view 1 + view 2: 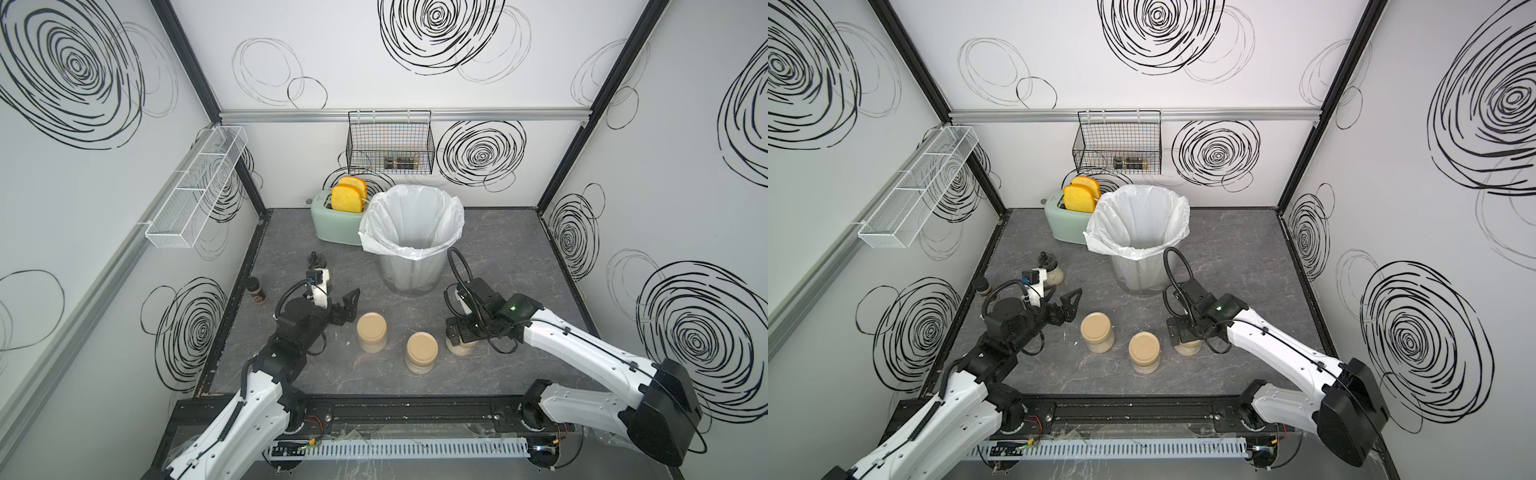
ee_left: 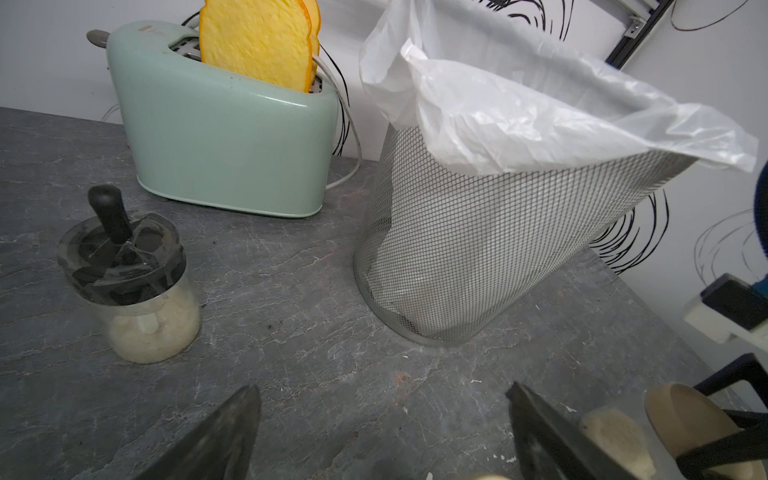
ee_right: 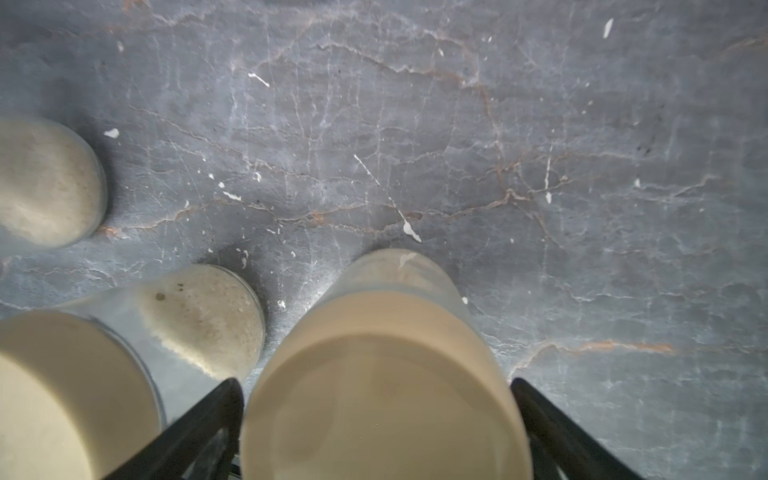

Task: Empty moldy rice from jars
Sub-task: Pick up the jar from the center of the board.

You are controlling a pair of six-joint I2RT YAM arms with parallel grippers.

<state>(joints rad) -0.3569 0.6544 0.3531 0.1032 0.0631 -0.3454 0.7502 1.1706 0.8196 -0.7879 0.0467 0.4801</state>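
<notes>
Your right gripper (image 3: 374,384) hangs directly over the rightmost jar (image 3: 382,415), jaws apart either side of its lid, gripping nothing; the jar stands upright on the table (image 1: 498,257), rice (image 1: 459,351) inside; your left gripper (image 1: 348,305), also apart, sits farther away.

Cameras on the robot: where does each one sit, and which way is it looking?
Both top views: high above the robot's bases, looking down on the table, jars, left arm and right arm.
Left wrist: low on the left arm, facing the bin and toaster; the open left gripper shows.
Right wrist: just above the rightmost jar, looking down; open right gripper fingers stand either side of it.
Shared: top and left wrist views both show the bin.
</notes>
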